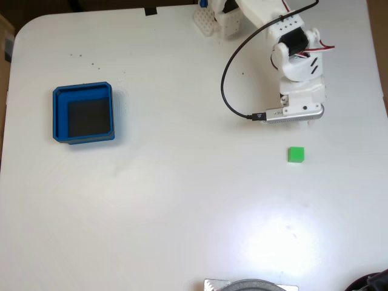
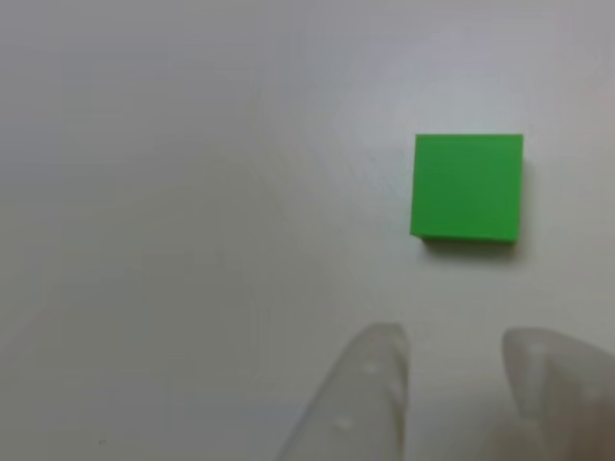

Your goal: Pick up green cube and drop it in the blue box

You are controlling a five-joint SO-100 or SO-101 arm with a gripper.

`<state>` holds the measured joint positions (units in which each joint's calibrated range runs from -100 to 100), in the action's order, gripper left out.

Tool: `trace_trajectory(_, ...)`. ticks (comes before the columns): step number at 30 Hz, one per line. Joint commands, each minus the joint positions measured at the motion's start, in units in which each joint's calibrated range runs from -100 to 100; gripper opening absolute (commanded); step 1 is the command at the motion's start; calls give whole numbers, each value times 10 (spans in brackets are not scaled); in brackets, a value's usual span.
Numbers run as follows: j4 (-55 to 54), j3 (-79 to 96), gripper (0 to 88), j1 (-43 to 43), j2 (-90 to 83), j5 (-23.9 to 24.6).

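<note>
In the fixed view, the square blue tray with a dark floor (image 1: 59,115) sits far left of the small bright green cube (image 1: 296,154), which rests alone on the white tabletop (image 1: 182,200). Just above the cube, the white arm (image 1: 300,66) hides its own fingers. In the other view, the blurred translucent gripper (image 2: 452,384), cut off by the bottom edge, shows a narrow gap and holds nothing, with the cube (image 2: 468,186) lying just beyond it, untouched.

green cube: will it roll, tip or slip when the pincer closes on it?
The green cube looks rigid, with flat faces sitting flush on the table, so rolling or tipping seems unlikely. Its faces look smooth, so it may slip or skid if pinched off-centre.
</note>
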<state>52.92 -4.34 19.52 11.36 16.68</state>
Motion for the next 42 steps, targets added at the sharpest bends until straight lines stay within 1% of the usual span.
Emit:
trace_trajectory(1, 2, -35, 41, -2, -7, 0)
trace_trajectory(4, 13, -33, 42, 0, -6, 0)
trace_trajectory(10, 86, -40, 43, -3, -8, 0)
trace_trajectory(14, 108, -41, 43, 2, -7, 0)
trace_trajectory(33, 108, -40, 42, 9, -12, 2)
trace_trajectory(39, 98, -40, 42, 9, -11, 1)
trace_trajectory(42, 66, -40, 42, 8, -8, 1)
